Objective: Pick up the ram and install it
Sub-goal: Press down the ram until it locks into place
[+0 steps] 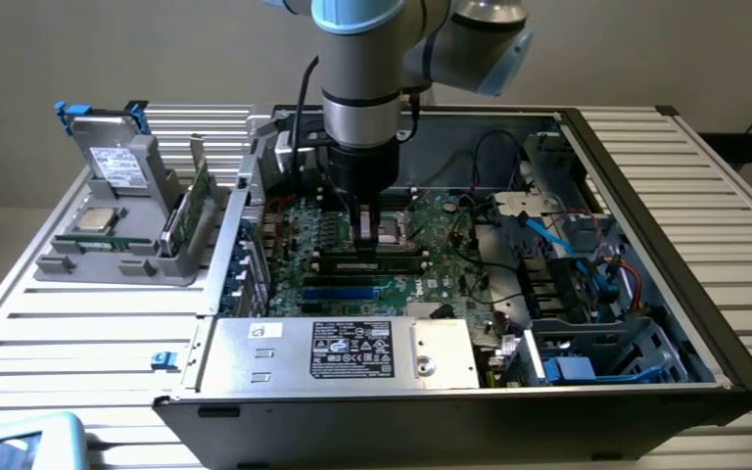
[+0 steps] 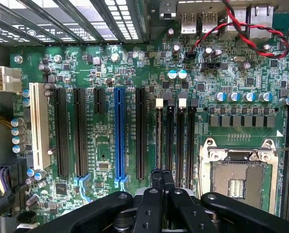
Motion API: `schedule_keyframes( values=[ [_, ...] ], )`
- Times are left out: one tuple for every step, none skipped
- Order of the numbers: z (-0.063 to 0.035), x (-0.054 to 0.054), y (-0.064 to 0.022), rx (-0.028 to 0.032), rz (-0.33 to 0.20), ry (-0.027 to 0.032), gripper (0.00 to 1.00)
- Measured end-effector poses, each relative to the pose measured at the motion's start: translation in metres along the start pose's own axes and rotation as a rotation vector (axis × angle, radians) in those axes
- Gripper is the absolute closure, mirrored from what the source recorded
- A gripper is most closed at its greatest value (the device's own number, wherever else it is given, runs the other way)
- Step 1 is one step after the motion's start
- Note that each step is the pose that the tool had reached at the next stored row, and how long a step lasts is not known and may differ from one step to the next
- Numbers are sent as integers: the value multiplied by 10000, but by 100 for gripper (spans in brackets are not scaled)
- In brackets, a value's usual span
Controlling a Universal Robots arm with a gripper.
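The fingers (image 2: pixel 162 182) are pressed together with nothing pinched between them; in the wrist view their black tips meet just over the memory slots (image 2: pixel 176 141) beside the open processor socket (image 2: pixel 239 177); in the exterior view the gripper (image 1: pixel 367 238) hangs straight down from the arm (image 1: pixel 361 73) into the open computer case (image 1: pixel 637 245), its tips at the motherboard (image 1: pixel 350 279).

The ram (image 1: pixel 376 261) appears to lie seated in a slot on the motherboard directly below the fingers; its long axis runs from the exterior view's left to right, flat along the board; whether the fingers touch it or stand just above cannot be told.

On the table (image 1: pixel 75 323), at the exterior view's left, a grey holder (image 1: pixel 121 259) carries a boxy drive (image 1: pixel 121 166), a square silver processor chip (image 1: pixel 95 218) and an upright green board (image 1: pixel 193 211); all well apart from the gripper.
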State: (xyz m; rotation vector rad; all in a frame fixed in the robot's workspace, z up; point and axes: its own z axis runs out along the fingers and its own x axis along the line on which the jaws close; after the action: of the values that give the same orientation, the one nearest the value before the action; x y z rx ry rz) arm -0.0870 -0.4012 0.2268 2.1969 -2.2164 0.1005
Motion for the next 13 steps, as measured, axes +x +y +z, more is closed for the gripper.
schedule_keyframes(
  values=[
    [3,-1,0,2,0,-1,89],
    [6,-1,0,7,0,-4,89],
    [8,-1,0,9,0,-3,89],
    [10,-1,0,9,0,-3,89],
    [10,-1,0,9,-1,-2,89],
    [10,-1,0,9,-1,-1,89],
    [-1,-2,0,13,1,-10,89],
    [-41,-1,-3,19,2,-19,89],
    [-90,3,-3,12,1,-9,89],
    [-131,7,-4,9,0,-5,89],
    [-168,9,-7,11,0,-7,89],
    [-190,10,-17,10,-1,-5,89],
    [-210,11,-29,11,0,-5,89]
  ],
)
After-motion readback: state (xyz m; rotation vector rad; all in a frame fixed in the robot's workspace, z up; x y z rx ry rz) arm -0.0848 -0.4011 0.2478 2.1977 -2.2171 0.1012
